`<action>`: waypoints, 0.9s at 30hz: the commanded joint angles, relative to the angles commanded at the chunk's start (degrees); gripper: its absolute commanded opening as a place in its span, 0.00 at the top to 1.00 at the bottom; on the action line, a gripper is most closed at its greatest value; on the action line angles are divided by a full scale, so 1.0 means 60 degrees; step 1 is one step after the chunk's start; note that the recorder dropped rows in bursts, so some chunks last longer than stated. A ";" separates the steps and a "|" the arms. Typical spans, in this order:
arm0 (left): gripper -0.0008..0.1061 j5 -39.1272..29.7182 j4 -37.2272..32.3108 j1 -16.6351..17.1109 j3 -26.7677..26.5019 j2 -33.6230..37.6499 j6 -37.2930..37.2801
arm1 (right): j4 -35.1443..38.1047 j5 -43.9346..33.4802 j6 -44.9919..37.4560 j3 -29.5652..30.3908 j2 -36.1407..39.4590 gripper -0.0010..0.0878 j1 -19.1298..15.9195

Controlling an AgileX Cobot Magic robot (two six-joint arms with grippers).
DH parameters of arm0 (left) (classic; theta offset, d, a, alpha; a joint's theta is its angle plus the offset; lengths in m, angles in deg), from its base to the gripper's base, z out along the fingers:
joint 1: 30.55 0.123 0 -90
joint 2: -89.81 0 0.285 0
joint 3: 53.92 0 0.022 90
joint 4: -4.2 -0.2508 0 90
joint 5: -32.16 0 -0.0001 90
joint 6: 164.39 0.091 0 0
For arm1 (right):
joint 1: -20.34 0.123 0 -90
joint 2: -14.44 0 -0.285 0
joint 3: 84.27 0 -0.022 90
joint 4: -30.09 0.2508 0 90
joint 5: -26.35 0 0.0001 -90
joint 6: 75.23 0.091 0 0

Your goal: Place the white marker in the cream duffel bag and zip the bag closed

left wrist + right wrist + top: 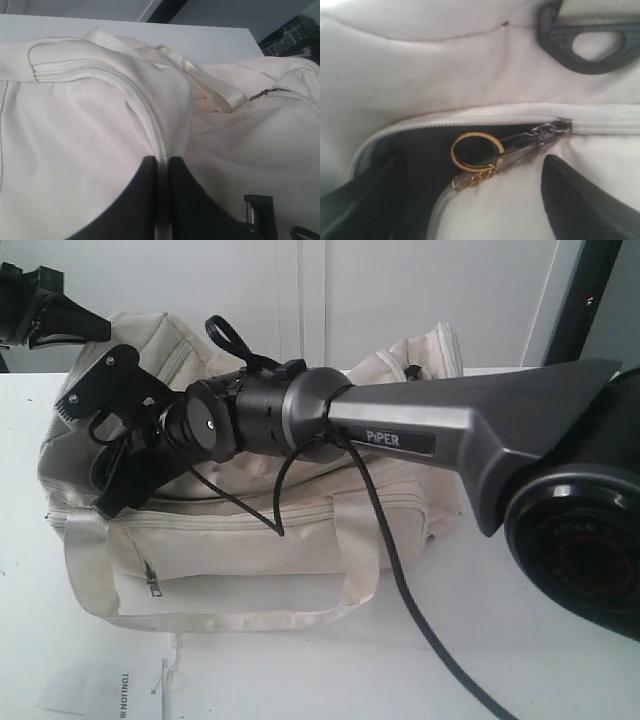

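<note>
Both on cream duffel bag (250, 540): right claw (470, 167) wide open astride zip pull (540, 134), left claw (161, 164) pinching seam (147, 117).

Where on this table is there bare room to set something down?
Bare table on the camera side of the cream duffel bag, between the paper tag and the black cable; also a strip left of the bag. Crowded over the bag, where the right tool and its arm hang.

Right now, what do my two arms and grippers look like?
The right arm is a dark grey tapered link marked PiPER in white, with a round black wrist and a black cable along it. The left gripper and right gripper have black tapered fingers.
</note>
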 joint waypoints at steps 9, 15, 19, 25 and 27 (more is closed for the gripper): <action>0.99 -0.0020 0.0007 0.0000 0.0000 0.0000 0.0000 | 0.0000 0.0971 0.0051 0.0000 0.0245 0.45 0.0000; 0.99 -0.0039 0.0007 0.0000 0.0000 0.0000 0.0000 | 0.0020 0.0298 0.0746 0.0000 0.0144 0.99 0.0000; 0.99 -0.0064 0.0007 0.0000 0.0000 0.0000 0.0000 | 0.0036 -0.0488 0.1091 0.0000 -0.0213 0.99 0.0000; 0.99 -0.0064 0.0007 0.0000 0.0000 0.0000 0.0000 | 0.0036 -0.1507 0.1113 0.0000 -0.0823 0.99 -0.0017; 0.99 -0.0064 0.0007 0.0000 0.0000 0.0000 0.0000 | 0.0036 -0.1694 0.1113 0.0000 -0.0963 0.99 -0.0017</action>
